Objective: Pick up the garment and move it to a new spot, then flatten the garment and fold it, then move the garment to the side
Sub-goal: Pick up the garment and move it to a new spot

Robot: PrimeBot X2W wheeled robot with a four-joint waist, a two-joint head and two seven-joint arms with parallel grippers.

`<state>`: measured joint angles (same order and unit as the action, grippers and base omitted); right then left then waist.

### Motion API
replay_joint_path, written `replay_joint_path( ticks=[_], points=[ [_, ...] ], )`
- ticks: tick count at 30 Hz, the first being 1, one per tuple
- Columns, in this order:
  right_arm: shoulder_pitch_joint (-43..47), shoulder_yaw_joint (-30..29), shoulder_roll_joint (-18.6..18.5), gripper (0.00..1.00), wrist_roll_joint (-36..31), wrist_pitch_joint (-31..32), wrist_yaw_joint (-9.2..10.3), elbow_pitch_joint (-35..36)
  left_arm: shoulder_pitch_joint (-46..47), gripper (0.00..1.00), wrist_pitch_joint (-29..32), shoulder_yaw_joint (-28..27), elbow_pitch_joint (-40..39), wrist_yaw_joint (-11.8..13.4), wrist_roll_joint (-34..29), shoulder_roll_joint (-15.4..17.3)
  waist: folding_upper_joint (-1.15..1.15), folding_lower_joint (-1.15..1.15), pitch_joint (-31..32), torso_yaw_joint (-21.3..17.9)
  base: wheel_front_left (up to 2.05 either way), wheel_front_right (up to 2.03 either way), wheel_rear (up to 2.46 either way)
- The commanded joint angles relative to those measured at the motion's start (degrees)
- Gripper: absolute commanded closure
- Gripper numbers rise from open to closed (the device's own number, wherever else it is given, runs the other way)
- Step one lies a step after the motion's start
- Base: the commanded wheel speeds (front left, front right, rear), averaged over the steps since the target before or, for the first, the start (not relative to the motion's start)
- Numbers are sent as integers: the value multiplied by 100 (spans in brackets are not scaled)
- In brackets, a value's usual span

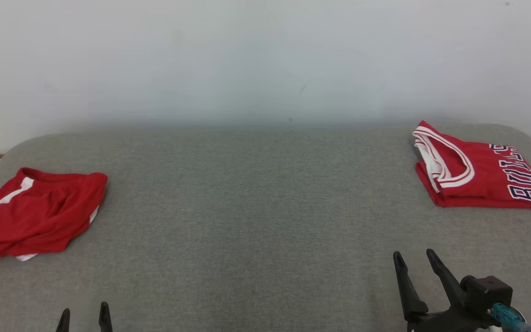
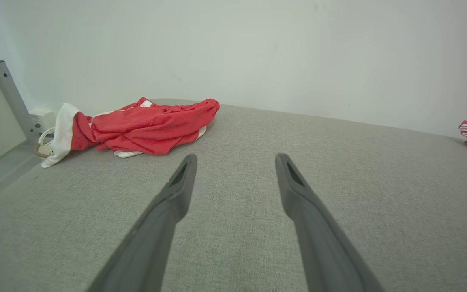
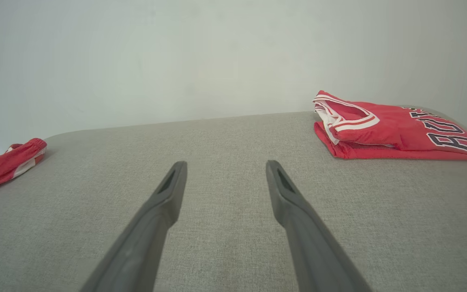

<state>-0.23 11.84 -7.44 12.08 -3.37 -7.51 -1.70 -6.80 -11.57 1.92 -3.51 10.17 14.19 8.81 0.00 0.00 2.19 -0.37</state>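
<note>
Lying crumpled, the shorts (image 1: 39,210) look soft, light and slippery, best pinched at the waistband (image 1: 67,176); left fingers (image 1: 104,317) and right fingers (image 1: 440,272) stand released, empty.

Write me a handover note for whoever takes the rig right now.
Pincers: left pincer open and empty; right pincer open and empty. Both are near the front of the grey surface.
Things: red jersey lies folded at the far right; red shorts lie rumpled at the left edge.
Done: the jersey looks folded and set aside.
To do: the shorts, if next, need picking up, flattening, folding and moving aside.
</note>
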Motion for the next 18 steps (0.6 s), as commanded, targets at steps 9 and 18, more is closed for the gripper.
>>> replay_joint_path(
  ticks=[9,18],
  points=[
    [82,61,60,0,51,-67,4,-78,-151,0,137,-63,-60,73,29,145,0,0,60,857,0,0,0],
    [77,156,69,0,114,-124,4,-166,-211,0,164,-90,-142,141,56,182,0,0,114,1355,0,0,0]
  ],
)
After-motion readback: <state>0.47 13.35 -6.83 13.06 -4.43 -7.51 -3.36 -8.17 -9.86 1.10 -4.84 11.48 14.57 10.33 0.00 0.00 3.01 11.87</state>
